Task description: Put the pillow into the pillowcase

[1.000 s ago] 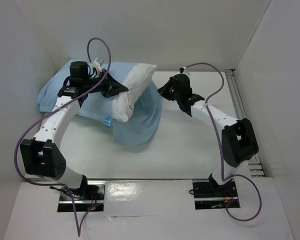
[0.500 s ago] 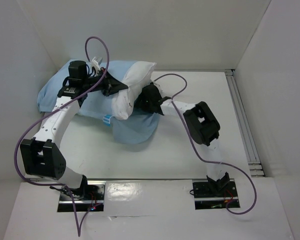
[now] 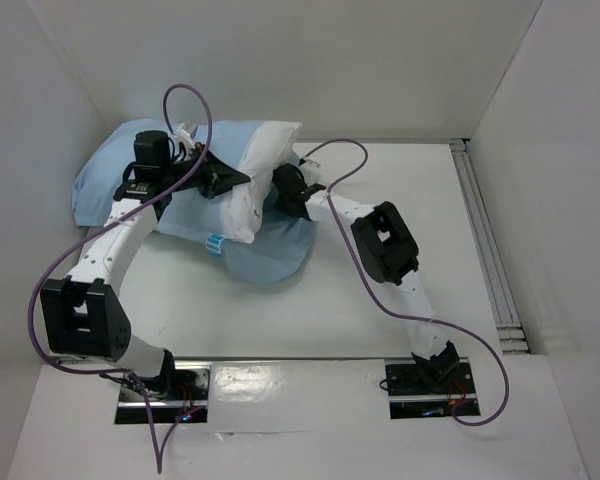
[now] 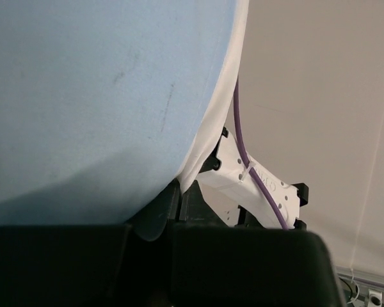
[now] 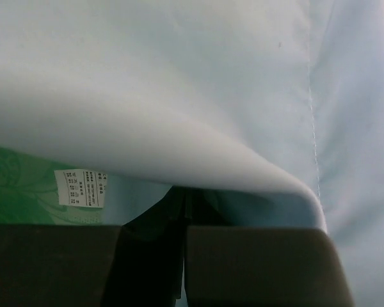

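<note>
- Two end effectors closed: left end effector (image 3: 225,179) pinches pillowcase (image 3: 270,255) hem; right end effector (image 3: 277,192) against pillow (image 3: 265,155), hold unclear.
- Judgement: draw hem evenly over pillow corner.

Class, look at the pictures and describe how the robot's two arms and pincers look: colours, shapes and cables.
The left arm and right arm are slim white tubes linked by boxy black joints. The left pincer and right pincer are black. A purple cable loops loosely along each arm to its base.
</note>
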You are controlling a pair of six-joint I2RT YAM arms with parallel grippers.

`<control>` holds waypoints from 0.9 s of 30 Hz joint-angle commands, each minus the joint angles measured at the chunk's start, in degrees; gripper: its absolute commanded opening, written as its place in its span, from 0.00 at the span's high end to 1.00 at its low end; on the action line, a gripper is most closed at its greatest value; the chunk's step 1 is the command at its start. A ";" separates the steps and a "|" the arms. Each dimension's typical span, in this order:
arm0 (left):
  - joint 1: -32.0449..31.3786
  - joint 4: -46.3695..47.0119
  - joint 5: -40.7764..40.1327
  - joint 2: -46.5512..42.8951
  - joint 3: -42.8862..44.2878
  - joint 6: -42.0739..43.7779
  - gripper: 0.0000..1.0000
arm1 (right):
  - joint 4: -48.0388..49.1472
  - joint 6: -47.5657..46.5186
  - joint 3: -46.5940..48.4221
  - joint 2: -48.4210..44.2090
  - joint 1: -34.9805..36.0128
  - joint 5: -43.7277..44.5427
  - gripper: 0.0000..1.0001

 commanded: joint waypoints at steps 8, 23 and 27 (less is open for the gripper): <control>1.05 4.29 3.51 -2.97 0.56 -0.92 1.00 | 1.59 -1.01 -12.94 -8.13 0.78 6.93 1.00; 1.05 4.82 4.04 -3.50 0.55 -1.45 1.00 | 6.94 -15.62 -7.11 -1.58 9.30 9.81 0.31; 1.05 4.82 4.04 -3.50 1.08 -1.45 1.00 | -5.41 -12.20 1.71 5.30 9.92 15.10 0.56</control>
